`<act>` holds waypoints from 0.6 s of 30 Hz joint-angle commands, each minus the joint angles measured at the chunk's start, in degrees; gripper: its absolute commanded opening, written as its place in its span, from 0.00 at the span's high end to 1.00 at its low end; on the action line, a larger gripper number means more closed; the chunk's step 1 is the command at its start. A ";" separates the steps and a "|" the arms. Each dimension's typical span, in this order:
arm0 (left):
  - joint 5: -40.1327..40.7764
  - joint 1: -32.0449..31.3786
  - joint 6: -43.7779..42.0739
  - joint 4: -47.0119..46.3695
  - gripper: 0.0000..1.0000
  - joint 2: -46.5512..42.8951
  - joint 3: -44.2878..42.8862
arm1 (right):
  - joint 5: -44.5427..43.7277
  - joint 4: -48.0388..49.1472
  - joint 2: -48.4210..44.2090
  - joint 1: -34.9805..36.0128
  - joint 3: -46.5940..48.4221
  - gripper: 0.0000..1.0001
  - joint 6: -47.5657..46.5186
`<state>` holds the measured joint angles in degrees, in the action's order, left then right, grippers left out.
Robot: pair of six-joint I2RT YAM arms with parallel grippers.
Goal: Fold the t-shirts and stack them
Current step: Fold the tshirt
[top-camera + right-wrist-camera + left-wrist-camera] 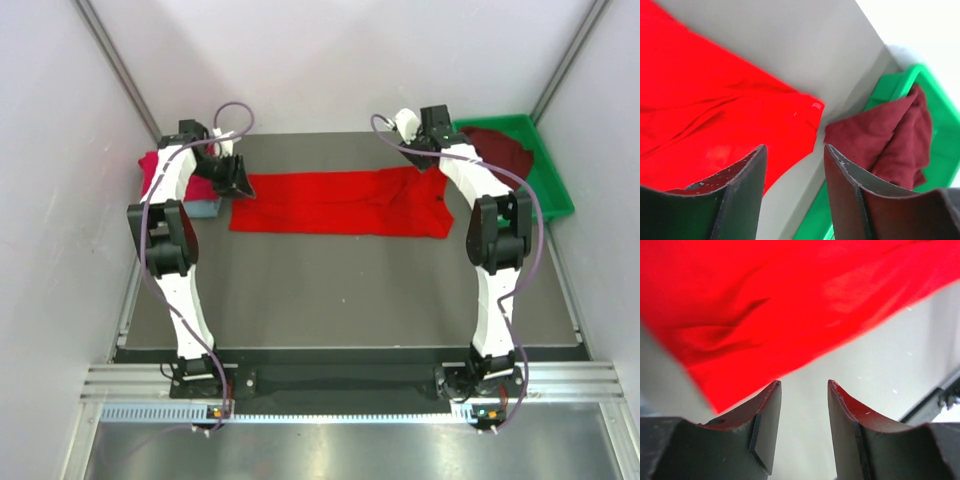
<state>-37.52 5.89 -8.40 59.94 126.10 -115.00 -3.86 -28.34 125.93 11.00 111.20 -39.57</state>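
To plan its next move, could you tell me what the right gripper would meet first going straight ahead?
The right gripper would probably meet the corner of the bright red t-shirt first; depth is unclear, so it might touch bare table.

Four t-shirts: one bright red shirt (340, 203), one crimson-pink shirt (152, 168), one grey-blue shirt (205, 208), one dark maroon shirt (500, 148). Green tray (555, 195): one. Worktop (350, 290): one. Arms: two, left arm (187, 300), right arm (490, 300).
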 commanded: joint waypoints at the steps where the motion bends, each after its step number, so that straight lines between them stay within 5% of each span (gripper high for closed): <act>1: -4.32 -2.28 0.58 -3.69 0.53 -2.72 3.29 | 1.47 0.31 -8.50 0.41 -2.73 0.50 3.36; 9: -5.12 -2.55 1.90 -7.91 0.53 5.82 4.43 | 16.23 -11.99 -9.04 5.16 -3.45 0.49 8.80; 18: -2.92 -2.38 3.48 -9.67 0.53 8.72 5.05 | 20.47 -14.55 -4.82 8.50 -4.06 0.50 11.01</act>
<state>-41.78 3.51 -4.56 53.15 135.00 -109.60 13.69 -41.65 119.13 18.79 106.94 -30.15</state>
